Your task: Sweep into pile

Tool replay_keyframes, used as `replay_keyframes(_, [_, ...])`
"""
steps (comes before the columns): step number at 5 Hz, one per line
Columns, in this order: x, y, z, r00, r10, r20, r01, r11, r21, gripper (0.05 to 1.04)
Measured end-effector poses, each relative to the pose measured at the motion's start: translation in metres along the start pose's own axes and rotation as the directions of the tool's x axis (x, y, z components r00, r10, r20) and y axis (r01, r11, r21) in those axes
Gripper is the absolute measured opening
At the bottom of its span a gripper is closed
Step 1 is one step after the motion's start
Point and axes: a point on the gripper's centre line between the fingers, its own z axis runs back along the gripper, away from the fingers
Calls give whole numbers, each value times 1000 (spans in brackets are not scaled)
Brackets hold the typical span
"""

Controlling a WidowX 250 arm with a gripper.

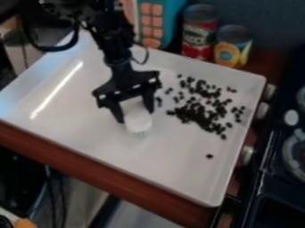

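The gripper point(134, 111) hangs over the middle of the white tray point(77, 129), shut on a white brush point(138, 120) whose bristles point down toward the tray. To the right of the gripper, dark beans point(202, 113) lie scattered, densest in the middle of the group. One bean point(209, 156) sits apart, nearer the tray's front right. A few others lie just right of the gripper's fingers. Whether the bristles touch the tray I cannot tell.
Behind the tray stand a red can point(199, 33), a yellow and blue can point(232, 46) and a teal box point(156, 22). A black stove point(274, 164) borders the right side. The tray has a raised rim and rests on a brown wooden surface point(89, 164).
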Motion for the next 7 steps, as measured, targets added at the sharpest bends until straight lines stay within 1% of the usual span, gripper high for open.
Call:
replay_keyframes(1, [-4,-15,-2,1000,-14,-2,14,1000,-13,749])
replay_keyframes(4, [-15,-65,-11,1000,13,-28,-15,999,-50,749])
replay_keyframes(7, [-14,-101,-17,997,74,-32,-77,994,-77,749])
